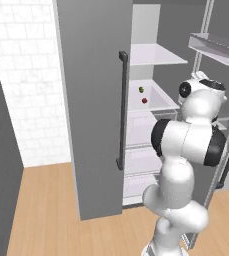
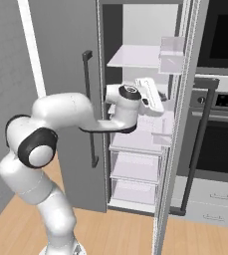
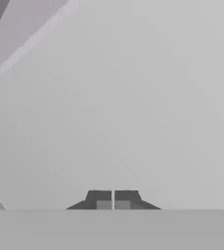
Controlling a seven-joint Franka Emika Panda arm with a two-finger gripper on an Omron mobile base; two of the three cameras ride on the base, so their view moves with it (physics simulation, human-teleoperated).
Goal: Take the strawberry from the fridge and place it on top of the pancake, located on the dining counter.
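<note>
The tall grey two-door fridge stands with its right-hand door swung open and its left door shut, a long dark vertical bar handle running down the shut door's edge; inside are white shelves and clear drawers lower down; the open door carries translucent bins on its inner face; beside the fridge in the right base view stands a black-fronted wall oven over white drawers; the floor is light wood planking; the white arm with dark joints reaches forward into the fridge opening at the level of the middle shelf; the two-finger gripper has its dark fingertips drawn together with only a hairline gap and nothing between them, facing a plain pale surface close ahead; the tiny red roundish strawberry lies on the middle shelf toward the front of the compartment, apart from the gripper and ungrasped, to the left of the wrist in the left base view; a small green fruit of similar size sits just behind it, near but not touching.
</note>
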